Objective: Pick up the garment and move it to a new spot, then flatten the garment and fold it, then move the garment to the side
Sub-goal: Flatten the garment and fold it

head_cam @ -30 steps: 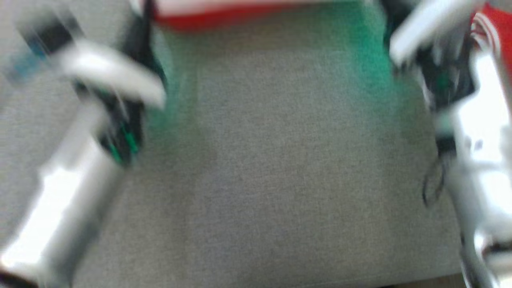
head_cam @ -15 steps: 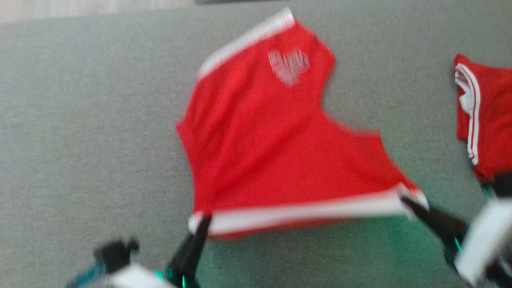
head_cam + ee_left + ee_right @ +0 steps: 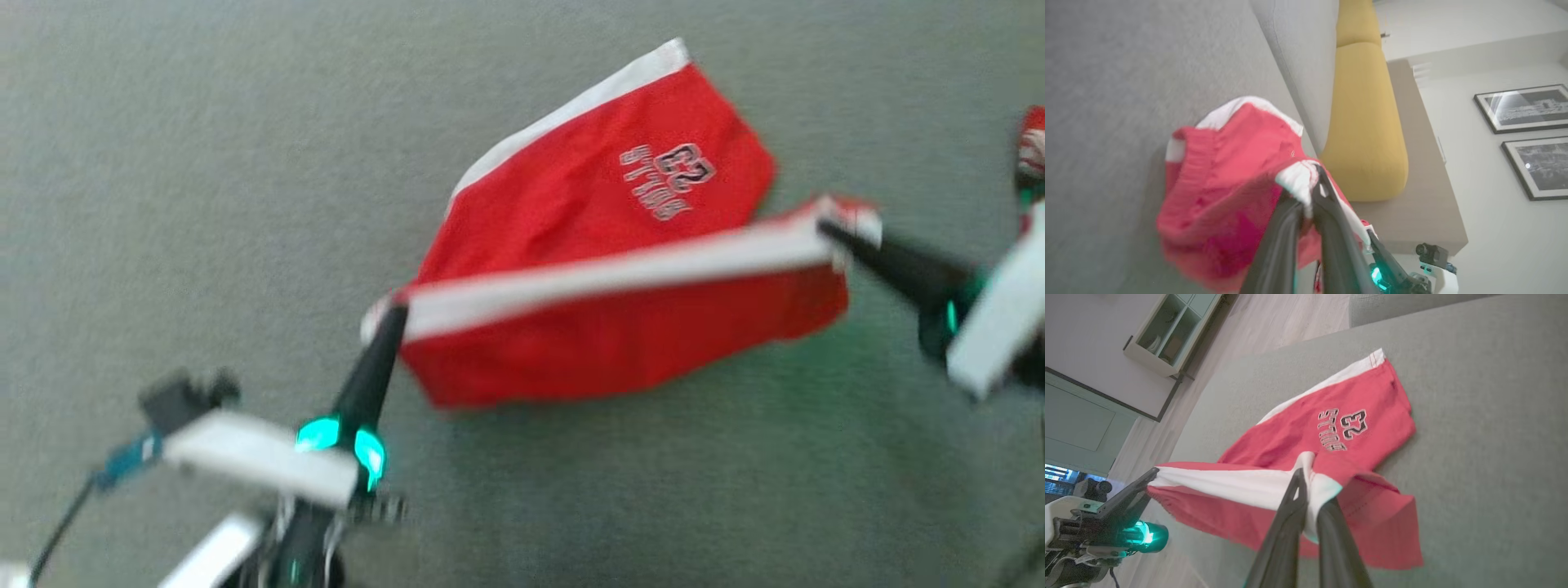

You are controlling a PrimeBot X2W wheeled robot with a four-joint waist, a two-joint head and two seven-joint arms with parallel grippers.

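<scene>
On the grey sofa seat (image 3: 204, 204), you had the red garment (image 3: 604, 245) half raised and half resting. Its white side stripe ran as a taut line between your two grippers. The leg bearing the printed number lay on the cushion beyond it.

Your left gripper (image 3: 393, 314) was clamped on the stripe's corner at the waist. In the left wrist view, white cloth bunched out between its closed fingers (image 3: 1278, 245). Your right gripper (image 3: 829, 229) was likewise closed on the opposite corner, and the right wrist view showed the band folded over its fingers (image 3: 1286, 531) where they pinched it.

Holding the two corners well apart looked deliberate. It kept the top edge straight, so the cloth hung from it as a sheet rather than a bundle. The near panel drooped below the band, clear of the seat as far as the blur let me judge. The far leg touched the cushion and probably served as an anchor, so the near side could be folded over it.

I judged that you had laid the garment out and were carrying its near side over the far leg to fold it. Each grip took only a small bite at a corner, so a sharp tug could have slipped one free and let that side collapse.

A second red piece (image 3: 1030, 147) lay at the right edge beside your right arm, apart from the one you held.
</scene>
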